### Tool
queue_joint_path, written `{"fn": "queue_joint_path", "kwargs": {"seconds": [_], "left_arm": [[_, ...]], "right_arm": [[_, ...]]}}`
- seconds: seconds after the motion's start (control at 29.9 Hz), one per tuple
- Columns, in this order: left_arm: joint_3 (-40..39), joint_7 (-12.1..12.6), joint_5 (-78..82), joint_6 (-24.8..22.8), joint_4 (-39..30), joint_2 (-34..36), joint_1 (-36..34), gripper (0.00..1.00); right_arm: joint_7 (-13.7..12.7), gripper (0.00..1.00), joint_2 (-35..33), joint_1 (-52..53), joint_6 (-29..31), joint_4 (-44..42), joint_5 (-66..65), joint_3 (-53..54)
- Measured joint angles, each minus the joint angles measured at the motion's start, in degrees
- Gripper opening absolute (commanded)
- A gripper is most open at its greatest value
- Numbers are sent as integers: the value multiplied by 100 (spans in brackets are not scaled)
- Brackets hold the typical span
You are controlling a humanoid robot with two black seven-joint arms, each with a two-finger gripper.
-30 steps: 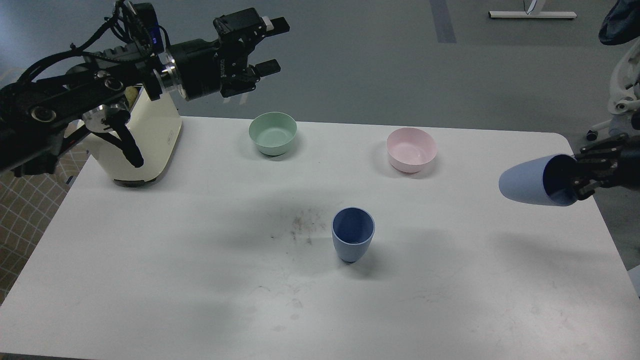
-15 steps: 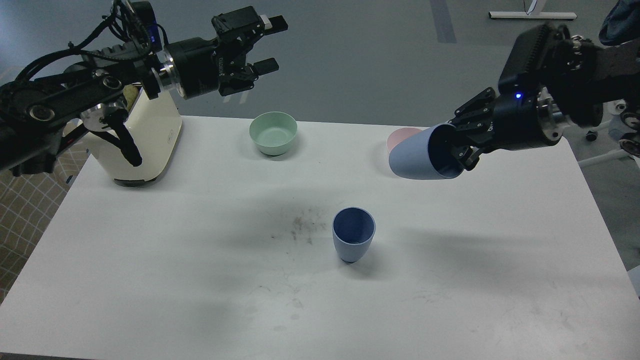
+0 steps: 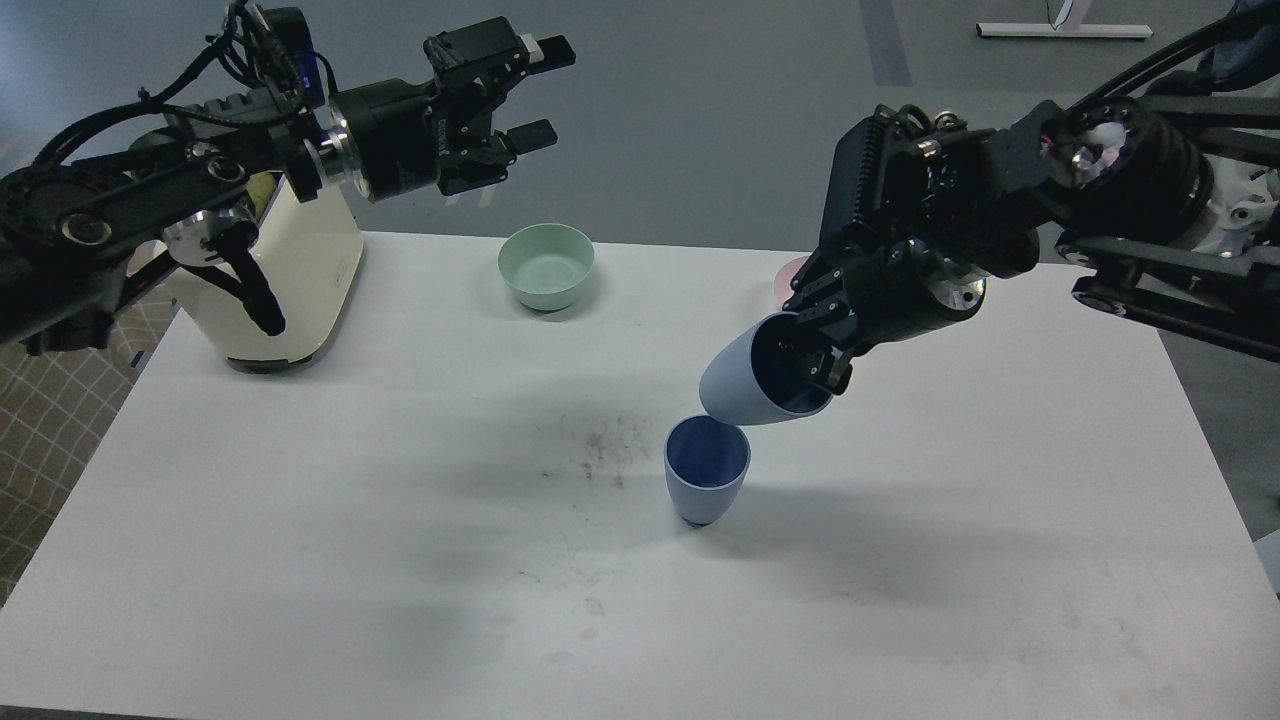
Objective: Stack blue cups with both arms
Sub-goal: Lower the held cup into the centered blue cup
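One blue cup [image 3: 706,470] stands upright near the middle of the white table [image 3: 400,560]. My right gripper [image 3: 812,345] is shut on the rim of the second blue cup [image 3: 745,383], one finger inside it. That cup is tilted, base pointing down-left, and hangs just above the standing cup's mouth, slightly behind it. My left gripper [image 3: 535,90] is open and empty, held high above the table's far middle, well away from both cups.
A pale green bowl [image 3: 546,265] sits at the far middle. A pale pink bowl [image 3: 790,277] is mostly hidden behind my right arm. A cream appliance [image 3: 290,290] stands at the far left. Dark smudges [image 3: 600,450] mark the table left of the standing cup.
My right arm has swung in from the right edge, carrying the tilted blue cup left to just above the standing cup. The left arm has barely moved.
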Motion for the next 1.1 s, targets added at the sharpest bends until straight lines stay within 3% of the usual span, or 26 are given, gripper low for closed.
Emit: {"fn": "queue_joint_path", "kwargs": {"seconds": [0.57,1.1], "left_arm": [[-2,0,0,-12,-6,66,1,98],[-66,0,-3,-13,-9,123,20,98]], "right_arm": [[0,0,672,-124,0,-418,11,-219],[0,0,730,-198,0,-437,-10,-311]]}}
